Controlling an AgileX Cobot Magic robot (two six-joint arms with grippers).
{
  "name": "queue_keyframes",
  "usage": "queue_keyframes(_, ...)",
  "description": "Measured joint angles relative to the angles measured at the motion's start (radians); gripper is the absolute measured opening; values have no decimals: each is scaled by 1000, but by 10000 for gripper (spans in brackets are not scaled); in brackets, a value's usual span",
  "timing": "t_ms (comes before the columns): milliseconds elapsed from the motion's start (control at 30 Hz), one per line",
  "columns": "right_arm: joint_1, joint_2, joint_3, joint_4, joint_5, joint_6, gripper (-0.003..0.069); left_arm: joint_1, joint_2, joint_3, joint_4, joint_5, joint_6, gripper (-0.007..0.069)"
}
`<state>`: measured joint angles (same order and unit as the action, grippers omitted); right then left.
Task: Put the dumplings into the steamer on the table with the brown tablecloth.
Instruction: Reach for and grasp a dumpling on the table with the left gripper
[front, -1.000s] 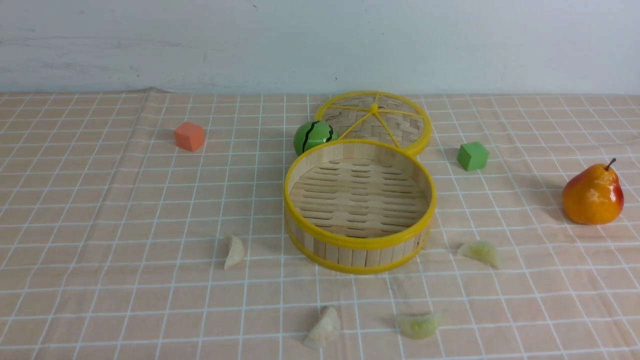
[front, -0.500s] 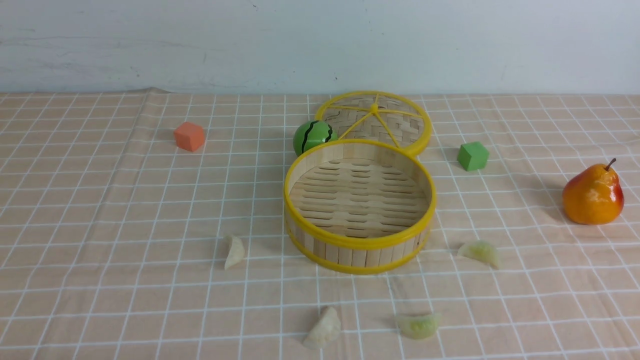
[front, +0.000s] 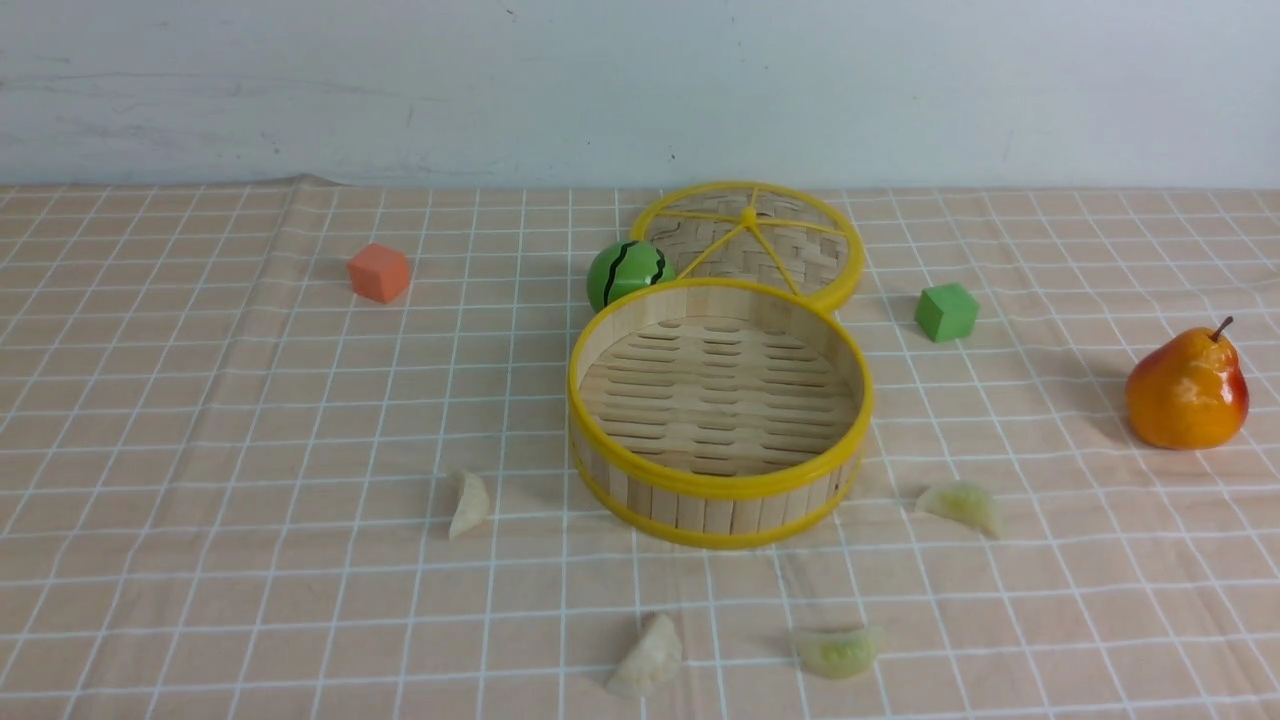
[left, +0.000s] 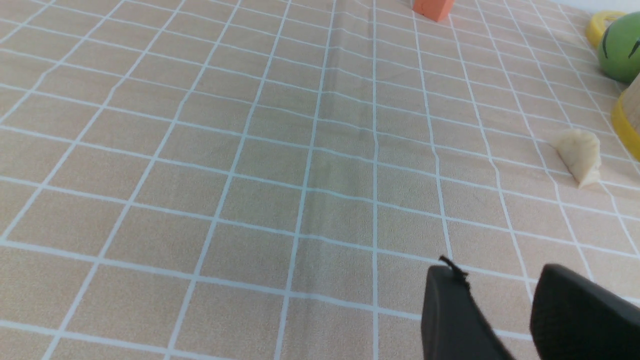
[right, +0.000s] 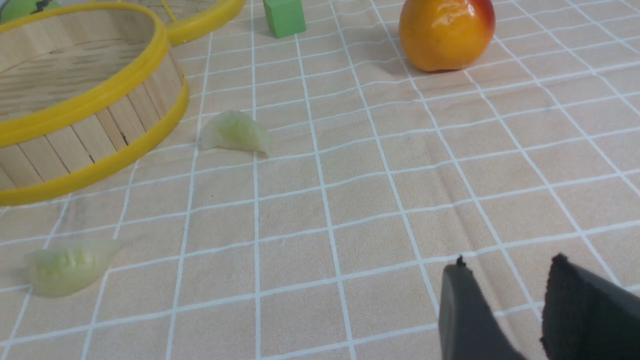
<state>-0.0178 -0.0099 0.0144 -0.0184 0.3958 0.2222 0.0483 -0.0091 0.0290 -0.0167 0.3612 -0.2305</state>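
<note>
The steamer (front: 720, 487) stands empty mid-table on the brown tablecloth (front: 250, 400). Around its near side lie the dumplings: two creamy white ones (front: 468, 503) (front: 648, 657) and two pale green ones (front: 838, 650) (front: 962, 505). My left gripper (left: 497, 272) hovers open over bare cloth, well short of the white dumpling (left: 577, 152), with nothing between its fingers. Over bare cloth too, my right gripper (right: 507, 267) is open and empty, with the green dumplings (right: 235, 132) (right: 67, 265) and the steamer (right: 85, 125) ahead of it. Neither arm shows in the front view.
The woven lid (front: 750, 240) lies behind the steamer with a green watermelon ball (front: 627, 273) beside it. An orange cube (front: 379, 272) sits at the back left, a green cube (front: 945, 312) at the back right, and a pear (front: 1187, 390) at the far right.
</note>
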Motion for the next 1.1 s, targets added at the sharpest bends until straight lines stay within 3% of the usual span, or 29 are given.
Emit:
queue_keyframes(167, 0, 0, 0, 10, 0, 6, 239, 0, 0, 0, -100, -15, -32, 238)
queue_keyframes(233, 0, 0, 0, 68, -2, 47, 239, 0, 0, 0, -297, -30, -135, 238)
queue_keyframes(400, 0, 0, 2, 504, 10, 334, 239, 0, 0, 0, -743, -48, -376, 238)
queue_keyframes(500, 0, 0, 9, 689, 14, 441, 239, 0, 0, 0, -839, -55, -407, 238)
queue_keyframes(633, 0, 0, 9, 714, 21, 448, 239, 0, 0, -3, -875, -50, -402, 238)
queue_keyframes(700, 0, 0, 9, 701, 19, 441, 239, 0, 0, -37, -874, -11, -317, 238)
queue_keyframes(767, 0, 0, 9, 695, 13, 409, 239, 0, 0, -116, -869, 28, -141, 238)
queue_keyframes(867, 0, 0, -15, 689, 17, 249, 239, 0, 2, -258, -855, 66, 118, 226)
queue_keyframes(1000, 0, 37, -149, 674, 15, -43, 206, 0, 148, -433, -725, 174, 220, 122)
queue_keyframes(1033, 0, 44, -158, 674, 15, -57, 206, 0, 161, -442, -725, 182, 220, 114)
queue_keyframes(1100, 0, 187, -285, 623, 31, -239, 101, 0, 357, -564, -561, 317, 222, -3)
